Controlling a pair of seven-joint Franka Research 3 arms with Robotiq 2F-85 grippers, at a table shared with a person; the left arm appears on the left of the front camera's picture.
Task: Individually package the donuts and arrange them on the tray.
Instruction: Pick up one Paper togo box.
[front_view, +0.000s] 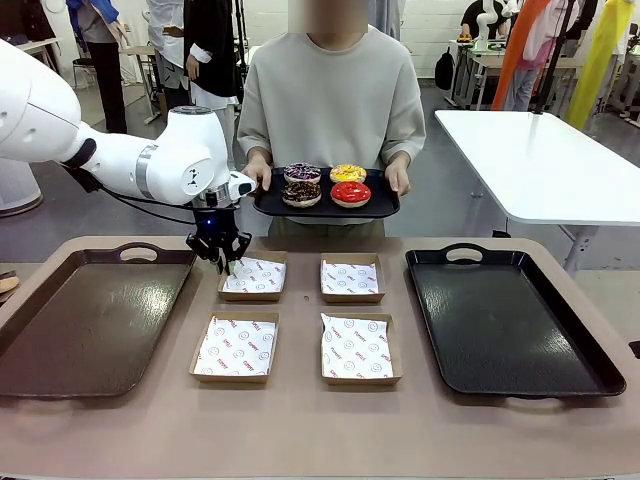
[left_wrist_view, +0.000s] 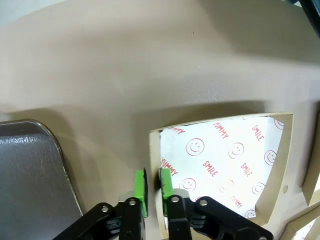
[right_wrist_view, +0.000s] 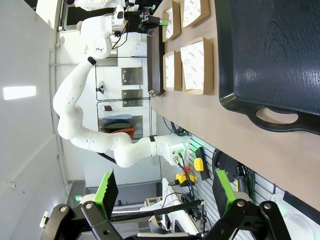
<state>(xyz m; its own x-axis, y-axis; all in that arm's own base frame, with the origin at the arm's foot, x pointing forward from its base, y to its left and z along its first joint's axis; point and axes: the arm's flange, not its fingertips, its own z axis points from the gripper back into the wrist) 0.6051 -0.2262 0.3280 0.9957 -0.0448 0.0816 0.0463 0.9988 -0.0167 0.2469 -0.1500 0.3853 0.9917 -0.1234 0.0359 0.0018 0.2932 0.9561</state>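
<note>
Four donuts (front_view: 351, 193): you see them all on a small black tray (front_view: 385, 208) that the person (front_view: 330, 90) holds beyond the far edge of the counter (front_view: 300, 420). Sprinkled and yellow sit in the far row, chocolate and red in the near row.
Boxes (front_view: 235, 349): four open cardboard ones in a square between a brown tray (front_view: 90, 320) and a large black tray (front_view: 505, 320), each lined with printed paper.
Left gripper (front_view: 228, 262): pads closing on the left wall of the far-left box (front_view: 252, 277).
Right gripper (right_wrist_view: 165, 182): spread wide, well away from the boxes.
</note>
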